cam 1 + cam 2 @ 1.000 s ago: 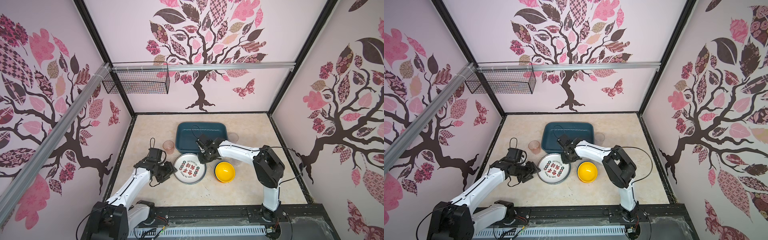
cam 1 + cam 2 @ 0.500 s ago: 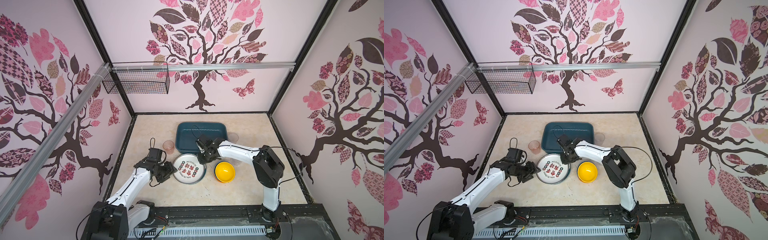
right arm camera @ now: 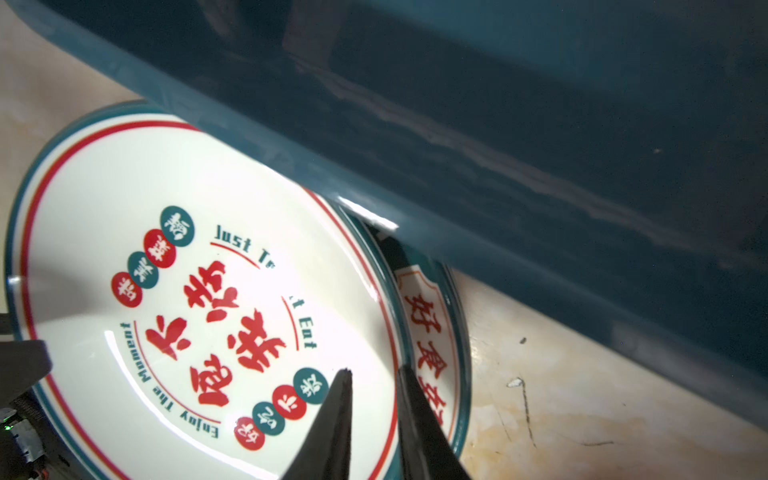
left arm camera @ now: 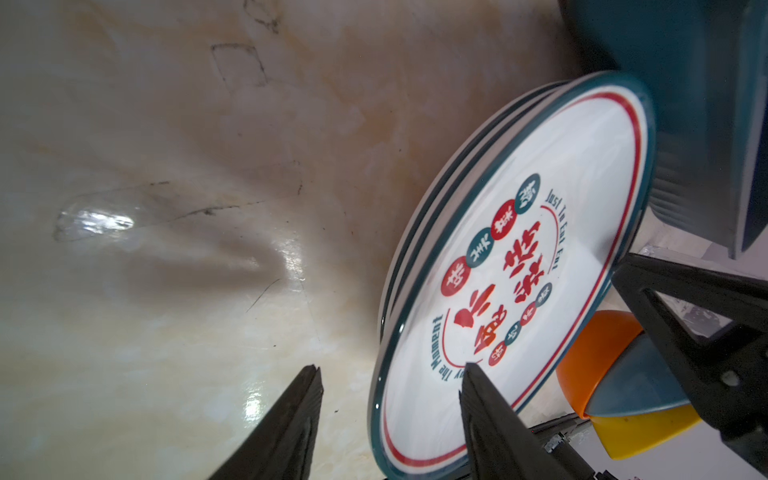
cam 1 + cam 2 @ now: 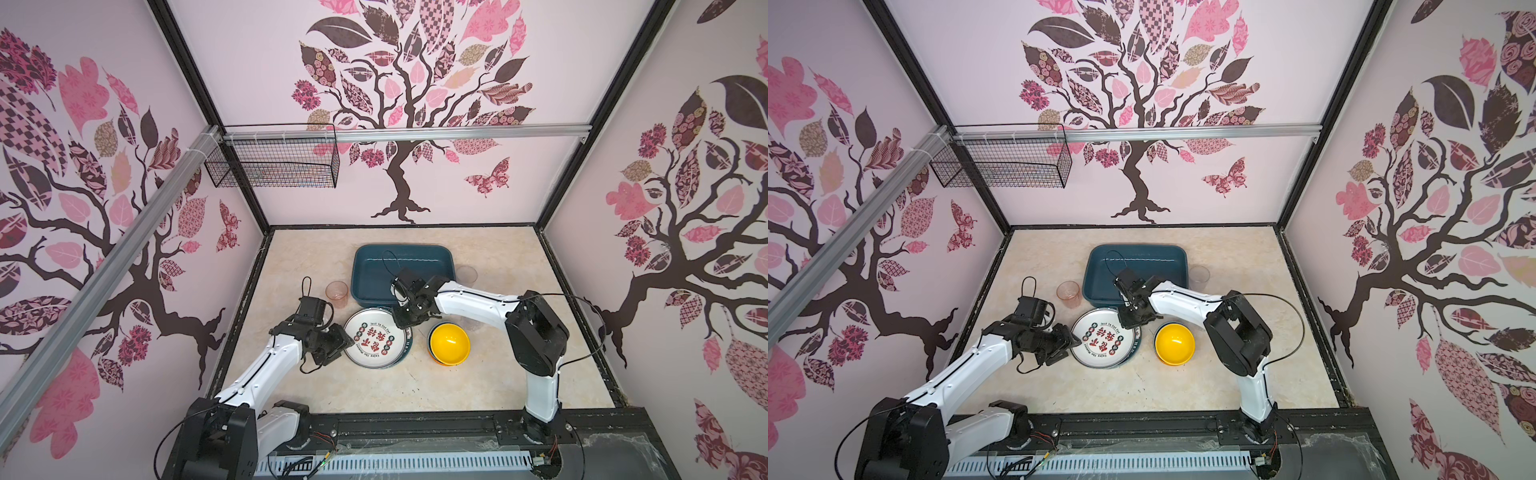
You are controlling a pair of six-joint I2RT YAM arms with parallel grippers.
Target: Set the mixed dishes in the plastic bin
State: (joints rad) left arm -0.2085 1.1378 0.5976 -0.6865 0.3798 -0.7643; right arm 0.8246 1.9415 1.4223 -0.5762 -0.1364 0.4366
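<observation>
A stack of white plates (image 5: 376, 338) lies in front of the dark teal bin (image 5: 403, 270). My right gripper (image 3: 376, 374) is shut on the right rim of the top plate (image 3: 187, 291), one finger on its face and one outside the rim. That plate stands tilted above the plates beneath (image 3: 432, 332). My left gripper (image 4: 390, 370) is open astride its left rim (image 4: 376, 395), one finger over the plate's face, the other clear of the rim over the table. A yellow bowl (image 5: 449, 341) sits nested on a blue (image 4: 640, 386) and an orange one (image 4: 598, 353), right of the plates.
A pinkish cup (image 5: 336, 293) stands left of the bin, close to the left arm. A clear cup (image 5: 466, 275) stands at the bin's right corner, behind the right arm. A black wire basket (image 5: 274, 162) hangs on the back wall. Booth walls close in on three sides.
The left gripper's jaws have narrowed a little around the plate's rim. Both arms and the dishes stay almost where they were.
</observation>
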